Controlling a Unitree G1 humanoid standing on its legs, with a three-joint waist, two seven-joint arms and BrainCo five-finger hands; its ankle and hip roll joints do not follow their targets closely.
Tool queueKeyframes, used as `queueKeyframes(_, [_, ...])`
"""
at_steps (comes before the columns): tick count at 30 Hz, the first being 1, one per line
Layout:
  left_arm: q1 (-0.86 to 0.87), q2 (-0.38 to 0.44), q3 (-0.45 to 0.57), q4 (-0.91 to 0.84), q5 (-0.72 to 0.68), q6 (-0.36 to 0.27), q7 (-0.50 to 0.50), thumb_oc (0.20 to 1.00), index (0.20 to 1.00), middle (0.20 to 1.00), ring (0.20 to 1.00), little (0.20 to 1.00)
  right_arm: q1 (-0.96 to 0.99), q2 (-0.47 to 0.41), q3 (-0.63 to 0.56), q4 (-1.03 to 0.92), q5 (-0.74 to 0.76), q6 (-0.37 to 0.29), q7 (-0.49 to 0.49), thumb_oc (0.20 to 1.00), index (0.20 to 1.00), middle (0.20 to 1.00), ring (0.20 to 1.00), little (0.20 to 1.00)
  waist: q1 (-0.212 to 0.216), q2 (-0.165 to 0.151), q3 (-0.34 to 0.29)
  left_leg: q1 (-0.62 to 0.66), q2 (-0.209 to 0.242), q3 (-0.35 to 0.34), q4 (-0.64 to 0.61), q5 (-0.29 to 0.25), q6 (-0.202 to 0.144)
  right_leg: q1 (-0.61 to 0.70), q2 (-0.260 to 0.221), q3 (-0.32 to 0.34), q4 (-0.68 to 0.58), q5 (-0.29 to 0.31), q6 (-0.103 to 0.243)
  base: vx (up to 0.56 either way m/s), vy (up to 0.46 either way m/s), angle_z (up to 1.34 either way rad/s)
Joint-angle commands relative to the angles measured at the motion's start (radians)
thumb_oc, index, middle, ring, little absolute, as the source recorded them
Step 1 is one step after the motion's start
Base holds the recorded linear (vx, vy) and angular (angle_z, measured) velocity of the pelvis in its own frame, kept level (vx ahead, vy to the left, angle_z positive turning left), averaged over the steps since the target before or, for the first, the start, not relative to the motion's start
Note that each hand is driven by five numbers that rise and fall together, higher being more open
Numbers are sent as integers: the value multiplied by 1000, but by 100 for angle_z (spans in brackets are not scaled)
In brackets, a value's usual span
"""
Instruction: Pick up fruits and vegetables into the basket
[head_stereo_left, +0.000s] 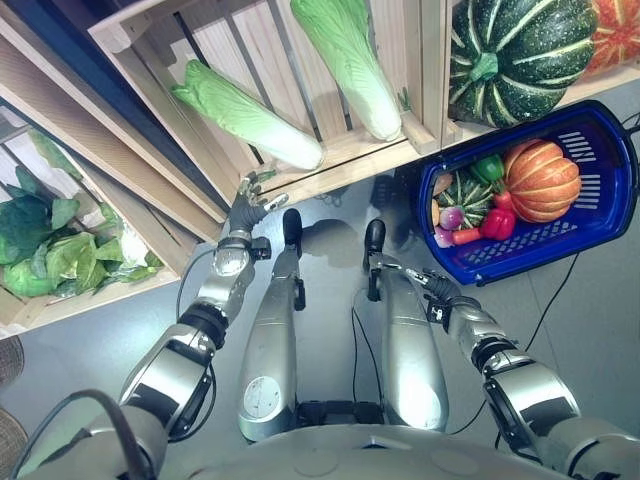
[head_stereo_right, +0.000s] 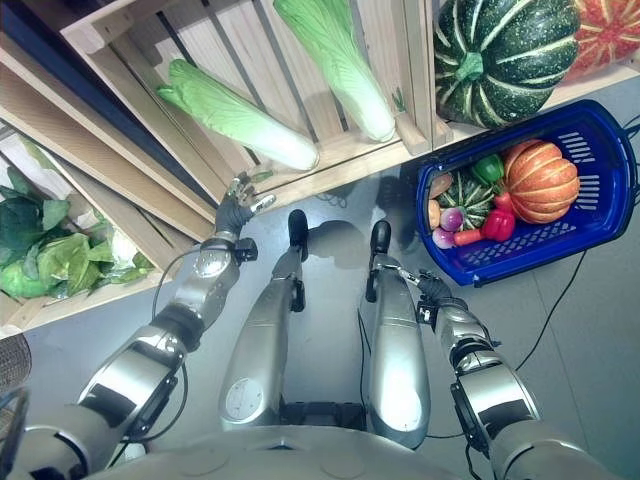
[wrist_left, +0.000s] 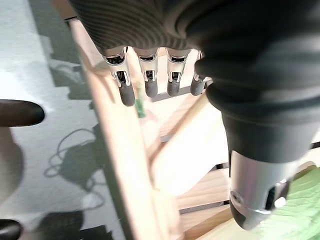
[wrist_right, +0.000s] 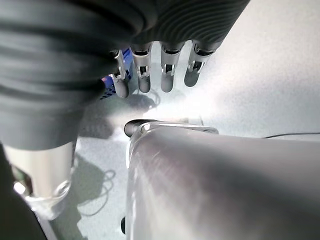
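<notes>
Setting: a grey floor (head_stereo_left: 600, 330) before slanted wooden crates (head_stereo_left: 330, 160) of produce, seen from above.
Basket: the blue basket (head_stereo_left: 610, 215) sits on the floor at about 2 o'clock, just below the crate front. It already holds an orange pumpkin (head_stereo_left: 541, 178), a small striped green squash (head_stereo_left: 462, 193), a red pepper (head_stereo_left: 497, 223), a green pepper (head_stereo_left: 488, 167) and other small pieces.
Remaining produce: two napa cabbages (head_stereo_left: 250, 115) lie in the crate at 12 o'clock; a big dark green pumpkin (head_stereo_left: 520, 50) is at 1 o'clock; leafy greens (head_stereo_left: 45, 245) lie at 9 o'clock.
Step in hand: judging by the reach, going for another vegetable, probably the nearer cabbage.
Left hand: the left hand (head_stereo_left: 250, 200) is raised at the crate's front rail, below the nearer cabbage's base; fingers straight and spread, holding nothing.
Right hand: the right hand (head_stereo_left: 440, 290) hangs low beside the robot at about 4 o'clock; fingers relaxed and empty.
Next move: the left hand likely must pass over the rail and wrap the cabbage's thick end; it is long, so a firm grasp matters.
</notes>
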Motion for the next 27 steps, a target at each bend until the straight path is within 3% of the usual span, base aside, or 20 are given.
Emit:
queueKeyframes(1, [-30, 30, 59, 1, -11, -11, 57, 1000, 1000, 1000, 1000, 1000, 38, -3, 37, -38, 30, 14, -14, 1000, 1000, 1000, 1000, 1000, -5, -31, -22, -52, -28, 7, 154, -144, 32, 13, 18, 21, -87, 83, 34, 0, 0, 0])
queueKeyframes(27, [-248, 53, 140, 132, -103, 47, 265, 1000, 1000, 1000, 1000, 1000, -22, 20, 102, -34, 66, 34, -23, 1000, 1000, 1000, 1000, 1000, -45, -66, -22, -85, -19, 13, 183, -153, 19, -12, 35, 40, -75, 68, 19, 8, 0, -1])
